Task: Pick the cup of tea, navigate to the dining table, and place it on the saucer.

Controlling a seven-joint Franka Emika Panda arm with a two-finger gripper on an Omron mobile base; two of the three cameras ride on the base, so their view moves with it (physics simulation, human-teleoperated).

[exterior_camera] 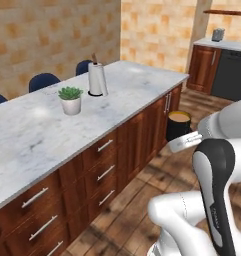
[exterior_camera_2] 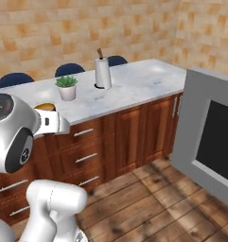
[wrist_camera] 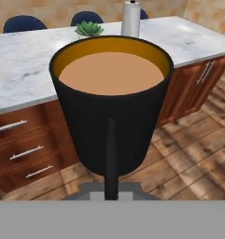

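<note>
Fingers clamp handle; black cup of tea brimming tan.

You see a glossy white arm with rounded links, a black-and-grey joint cover and dark round caps.

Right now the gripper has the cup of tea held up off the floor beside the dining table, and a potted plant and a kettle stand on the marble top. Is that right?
One slip: it is a paper towel roll, not a kettle, beside the potted plant, as the left base view shows. The cup of tea is held beside the dining table.
</note>
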